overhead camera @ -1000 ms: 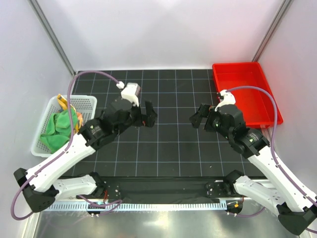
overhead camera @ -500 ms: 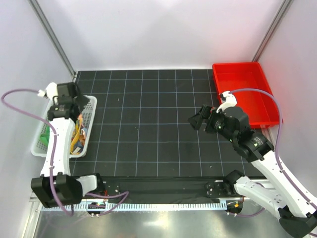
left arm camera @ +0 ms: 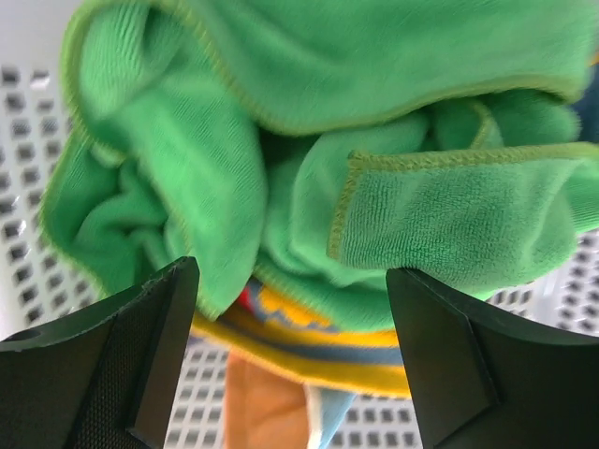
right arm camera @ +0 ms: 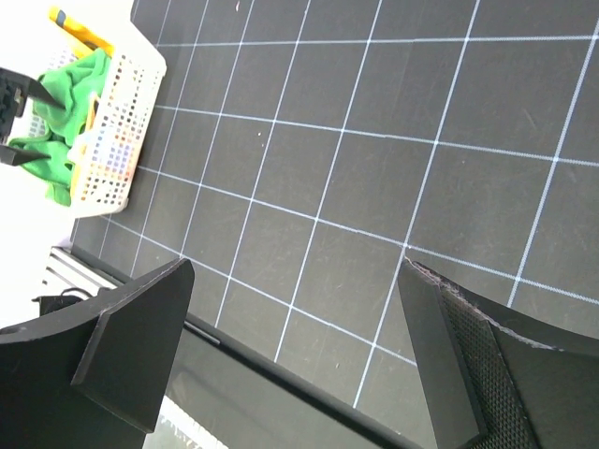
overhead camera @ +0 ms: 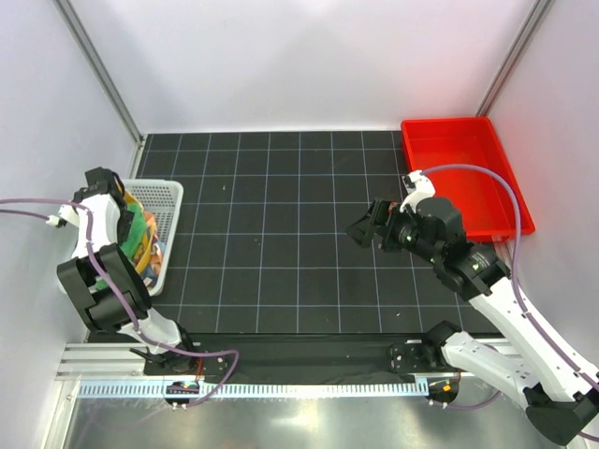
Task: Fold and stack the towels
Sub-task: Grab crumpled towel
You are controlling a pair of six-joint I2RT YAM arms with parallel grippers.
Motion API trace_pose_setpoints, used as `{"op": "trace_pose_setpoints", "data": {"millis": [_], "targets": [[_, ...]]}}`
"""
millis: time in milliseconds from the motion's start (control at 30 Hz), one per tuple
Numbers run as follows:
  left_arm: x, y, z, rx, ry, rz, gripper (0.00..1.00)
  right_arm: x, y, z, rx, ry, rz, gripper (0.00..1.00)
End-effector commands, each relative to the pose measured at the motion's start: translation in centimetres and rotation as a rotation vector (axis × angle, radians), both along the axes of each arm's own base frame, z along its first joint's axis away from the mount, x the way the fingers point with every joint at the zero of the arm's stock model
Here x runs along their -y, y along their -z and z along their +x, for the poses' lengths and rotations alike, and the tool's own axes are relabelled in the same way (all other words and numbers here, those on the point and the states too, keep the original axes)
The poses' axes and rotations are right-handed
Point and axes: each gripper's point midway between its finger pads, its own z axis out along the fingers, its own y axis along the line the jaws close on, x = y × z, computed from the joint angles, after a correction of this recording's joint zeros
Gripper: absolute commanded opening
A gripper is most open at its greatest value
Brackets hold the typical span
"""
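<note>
- Your green towel [left arm camera: 309, 140] is light, soft and floppy, and it'll drape. It sits crumpled atop the tiger towel [left arm camera: 309, 351] in the white basket [overhead camera: 167, 192], mid-left of top view.
- Pinch the hemmed corner flap [left arm camera: 449, 215], centre-right of left wrist view, not the bulk.
- L gripper [left arm camera: 290, 281]: jaws wide, straddling the green pile, nothing held.
- R gripper [right arm camera: 295, 271]: wide, empty, over the mat [overhead camera: 299, 234].
- Vs 1 s ago: L arm [overhead camera: 103, 271] swung from mat centre to the basket; R arm [overhead camera: 487, 281] barely moved.

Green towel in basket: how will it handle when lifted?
Likely floppy: the green towel lies crumpled in loose folds, so it should sag and unfold. Probably light; its fuzzy pile should resist slipping. It rests on the yellow towel, which may drag along.
</note>
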Motion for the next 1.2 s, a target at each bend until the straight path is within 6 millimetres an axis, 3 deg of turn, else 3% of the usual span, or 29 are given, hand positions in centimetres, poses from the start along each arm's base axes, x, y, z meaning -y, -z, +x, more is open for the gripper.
{"op": "trace_pose_setpoints", "data": {"millis": [0,33,167,300,367,467,600,633,733,933,967,1000,1067,1100,1133,1167], "targets": [[-2.0,-2.4,2.4,0.154,0.032,0.125,0.86,-0.9,-2.2,0.4,0.053,-0.024,0.050,1.00],[-2.5,-3.1,3.5,0.218,0.034,0.156,0.84,-1.0,-2.2,0.5,0.050,-0.022,0.054,1.00],[-2.6,-2.0,3.6,0.224,0.037,0.162,0.78,-1.3,-1.7,0.8,0.036,-0.018,0.061,1.00],[-2.4,-1.5,5.4,0.250,0.079,0.125,0.75,-1.7,-1.3,1.1,0.016,-0.019,0.067,1.00],[-2.3,-1.3,6.3,0.263,0.113,0.112,0.70,-1.8,-1.3,1.1,0.014,-0.024,0.070,1.00],[-2.1,-1.5,7.2,0.293,0.138,0.104,0.53,-1.7,-1.1,1.1,0.008,-0.020,0.060,1.00],[-2.0,-2.6,7.5,0.312,0.170,0.109,0.14,-1.1,-0.9,0.9,0.016,-0.006,0.043,1.00],[-1.9,-3.0,7.6,0.319,0.181,0.109,0.10,-1.0,-1.0,0.9,0.021,-0.003,0.042,1.00],[-1.5,-6.0,8.7,0.384,0.243,0.119,0.00,-0.8,-1.1,1.0,0.025,0.004,0.036,1.00],[2.7,-16.1,12.9,0.623,0.478,0.153,0.00,-0.9,-1.5,1.3,0.027,0.007,0.035,1.00],[4.2,-17.6,13.7,0.668,0.532,0.138,0.00,-0.9,-1.8,1.4,0.037,0.008,0.033,1.00],[6.1,-21.5,14.9,0.774,0.627,0.115,0.00,-0.9,-1.9,1.4,0.038,0.008,0.031,1.00],[9.1,-25.2,16.4,0.876,0.778,0.058,0.00,-0.4,-3.0,1.5,0.066,0.025,0.028,1.00],[12.0,-29.4,16.6,0.984,0.905,0.017,0.00,0.2,-3.4,1.7,0.090,0.055,0.016,1.00],[13.3,-30.6,17.3,1.012,0.950,-0.011,0.00,0.8,-3.9,1.9,0.112,0.080,0.003,1.00],[16.8,-32.1,17.5,1.045,1.041,-0.047,0.00,1.4,-4.6,2.1,0.143,0.102,-0.013,1.00]]}}
